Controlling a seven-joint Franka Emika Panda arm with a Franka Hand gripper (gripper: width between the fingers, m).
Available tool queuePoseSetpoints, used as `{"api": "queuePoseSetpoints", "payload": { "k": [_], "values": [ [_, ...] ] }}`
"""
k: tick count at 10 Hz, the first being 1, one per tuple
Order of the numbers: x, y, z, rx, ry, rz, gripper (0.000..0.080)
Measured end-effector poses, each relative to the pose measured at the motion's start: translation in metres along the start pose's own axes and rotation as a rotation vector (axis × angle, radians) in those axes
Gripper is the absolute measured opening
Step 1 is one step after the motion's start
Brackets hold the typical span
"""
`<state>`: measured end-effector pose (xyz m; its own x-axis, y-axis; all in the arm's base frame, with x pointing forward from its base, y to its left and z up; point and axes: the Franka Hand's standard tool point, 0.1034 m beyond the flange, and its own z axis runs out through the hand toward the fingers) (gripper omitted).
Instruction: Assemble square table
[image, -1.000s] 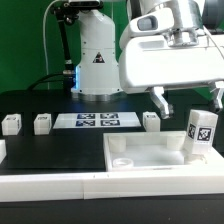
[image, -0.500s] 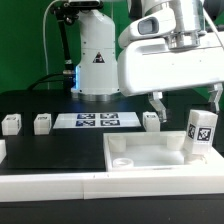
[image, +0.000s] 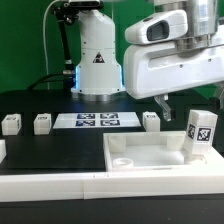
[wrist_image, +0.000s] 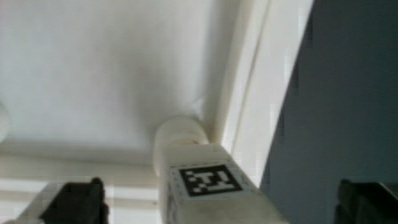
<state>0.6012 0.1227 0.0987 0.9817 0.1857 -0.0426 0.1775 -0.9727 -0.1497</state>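
The slab is a large white plastic square with a sunken middle and a raised rim. A round socket shows at its near corner on the exterior view's left. The slab lies on the black surface, towards the front and the exterior view's right.

An upright leg, a short white post with a black-and-white tag on its face, stands in the slab's near corner on the exterior view's right. In the wrist view the same upright leg rises from that corner with its tag showing. There the pale slab lies to one side of it and the dark surface to the other.

One loose leg lies just off the marker board on the exterior view's right. A second leg and a third leg lie off its other end.

The fingers are spread wide and grip nothing. They hang over the slab's near right corner, their tips about level with the upright leg's top. In the wrist view the fingers flank the upright leg, one on each side, and neither touches it.
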Motion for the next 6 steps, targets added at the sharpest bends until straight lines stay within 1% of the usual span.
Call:
{"api": "queuePoseSetpoints", "payload": {
  "k": [2, 3, 4, 5, 6],
  "values": [
    [0.0, 0.0, 0.001, 0.0, -0.003, 0.001, 0.0648],
    [0.001, 0.001, 0.002, -0.006, 0.003, 0.0, 0.0648],
    [0.006, 0.003, 0.002, -0.034, 0.032, -0.006, 0.0648],
    [0.011, 0.003, 0.003, -0.054, 0.058, -0.015, 0.0648],
    [0.011, 0.001, 0.002, -0.058, 0.06, -0.014, 0.0648]
  ]
}}
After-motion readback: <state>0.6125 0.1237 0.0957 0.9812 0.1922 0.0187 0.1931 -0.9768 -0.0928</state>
